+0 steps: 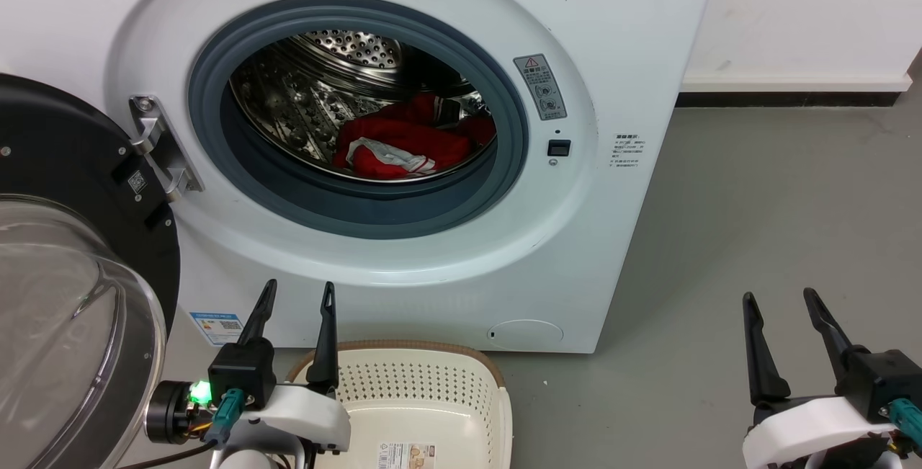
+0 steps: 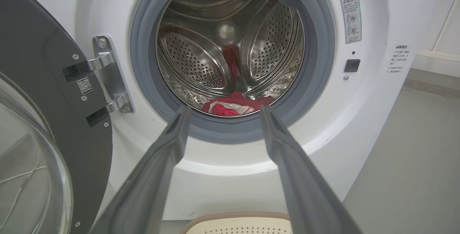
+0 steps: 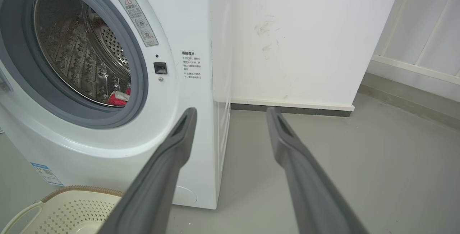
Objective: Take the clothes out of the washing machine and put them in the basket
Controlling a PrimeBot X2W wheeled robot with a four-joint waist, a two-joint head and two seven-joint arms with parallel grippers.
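Well beyond the spread, empty jaws of left gripper (image 1: 300, 285) and right gripper (image 1: 779, 295), the clothes (image 1: 403, 146) lie inside the washing machine (image 1: 612, 58).

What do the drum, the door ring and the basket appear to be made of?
Drum: shiny perforated metal, likely stainless steel, given mirror-like reflections. Ring: matte grey, probably rubber. Basket: cream moulded plastic, evenly punched holes; its brown rim looks woven, material unclear.

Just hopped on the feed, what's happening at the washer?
Nothing is in hand yet. The washing machine has its door open, with the red clothes lying in the drum. The basket sits on the floor before it, no clothes visible inside. The left claw is open above the basket, aimed at the drum; the right claw is open off to the side.
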